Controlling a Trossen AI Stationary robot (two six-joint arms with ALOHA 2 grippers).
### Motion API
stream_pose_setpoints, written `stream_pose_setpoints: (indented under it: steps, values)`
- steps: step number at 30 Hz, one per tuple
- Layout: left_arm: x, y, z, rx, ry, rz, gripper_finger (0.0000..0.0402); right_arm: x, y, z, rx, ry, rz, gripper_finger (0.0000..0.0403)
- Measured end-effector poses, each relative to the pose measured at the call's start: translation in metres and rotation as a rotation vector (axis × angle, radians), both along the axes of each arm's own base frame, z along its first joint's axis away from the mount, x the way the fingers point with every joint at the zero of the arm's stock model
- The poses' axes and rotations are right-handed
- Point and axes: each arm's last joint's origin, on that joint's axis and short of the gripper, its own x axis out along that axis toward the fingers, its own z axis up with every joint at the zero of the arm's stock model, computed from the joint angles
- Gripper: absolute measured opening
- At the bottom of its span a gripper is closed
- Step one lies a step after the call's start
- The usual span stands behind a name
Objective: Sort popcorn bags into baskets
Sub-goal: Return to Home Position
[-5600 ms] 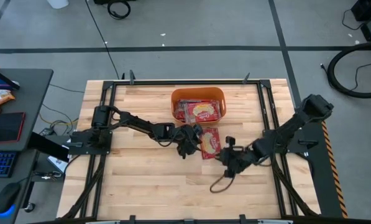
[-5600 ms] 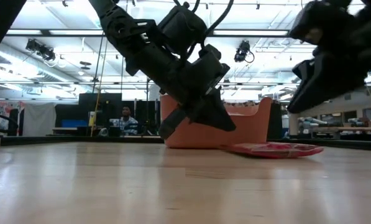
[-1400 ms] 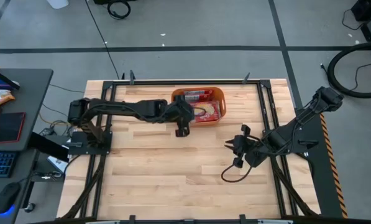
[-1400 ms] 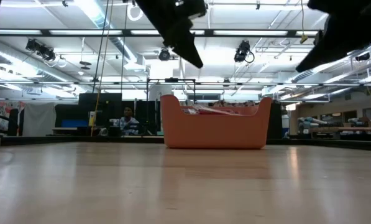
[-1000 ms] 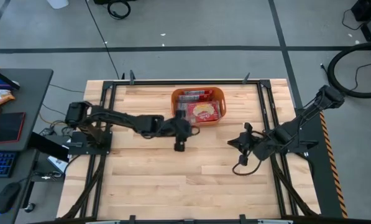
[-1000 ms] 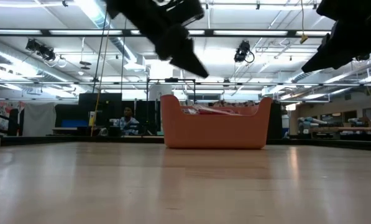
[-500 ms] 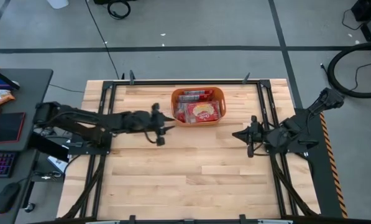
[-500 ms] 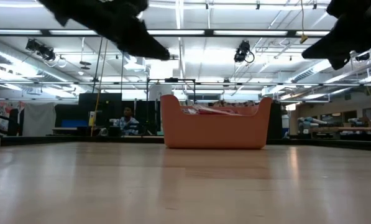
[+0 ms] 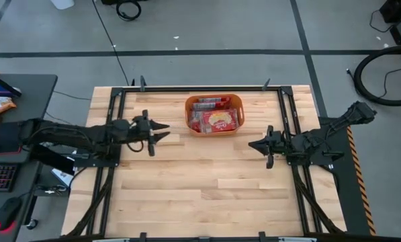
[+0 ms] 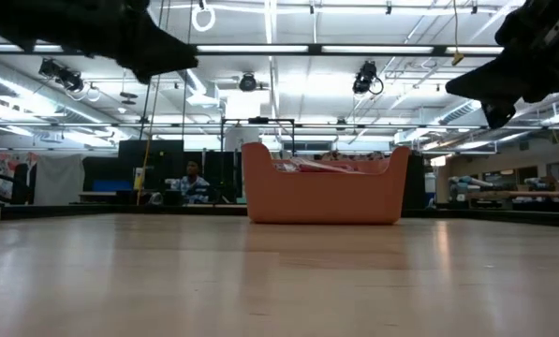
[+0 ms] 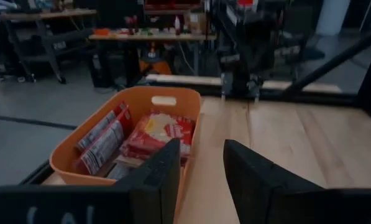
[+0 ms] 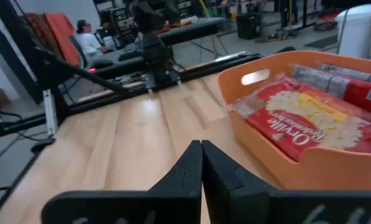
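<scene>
The orange basket (image 9: 213,114) stands on the far middle of the table, also seen in the low view (image 10: 323,183). Several red popcorn bags (image 9: 218,120) lie inside it; one lies flat with its yellow picture up (image 12: 303,121), others stand on edge along the far wall (image 11: 104,138). My left gripper (image 9: 162,130) hovers open above the table left of the basket, pointing at it, with nothing between its fingers (image 11: 201,171). My right gripper (image 9: 252,145) hovers shut right of the basket, its fingertips together (image 12: 201,149), holding nothing.
Black metal frame rails (image 9: 284,121) run along the table's left, right and far sides. Bare wood lies across the near half of the table (image 9: 200,195). A desk with a keyboard and mouse (image 9: 2,181) stands left of the table. A person (image 10: 193,183) sits far behind.
My left gripper has drawn back from in front of the basket toward the table's left edge, and has opened. My right gripper has moved toward the far edge and a little right, rising, and has shut. The basket has stayed still, and the red bag that lay in front of it is now inside it.
</scene>
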Motion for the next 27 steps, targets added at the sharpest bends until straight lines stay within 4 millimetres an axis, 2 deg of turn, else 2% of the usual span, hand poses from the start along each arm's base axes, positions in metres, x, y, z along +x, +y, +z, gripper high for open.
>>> stream_pose_setpoints:
  steps: [7,12,17,21,27]
  values:
    - [-0.030,0.002,-0.017,-0.055,-0.116,0.016,0.0127,0.002,-0.009,-0.007,-0.027,-0.006,-0.015,0.0006]
    - [-0.047,0.004,-0.029,-0.078,-0.161,0.043,0.0127,0.002,-0.013,-0.001,-0.038,-0.017,-0.017,0.0006]
    - [-0.059,0.005,-0.034,-0.076,-0.161,0.076,0.0127,-0.001,-0.016,0.005,-0.101,-0.030,-0.056,0.0007]
    - [-0.067,0.005,-0.034,-0.074,-0.159,0.100,0.0127,-0.005,-0.018,0.000,-0.086,0.009,-0.076,0.0009]
    - [-0.077,0.005,-0.036,-0.073,-0.143,0.099,0.0127,-0.008,-0.018,-0.021,-0.027,0.031,-0.053,0.0009]
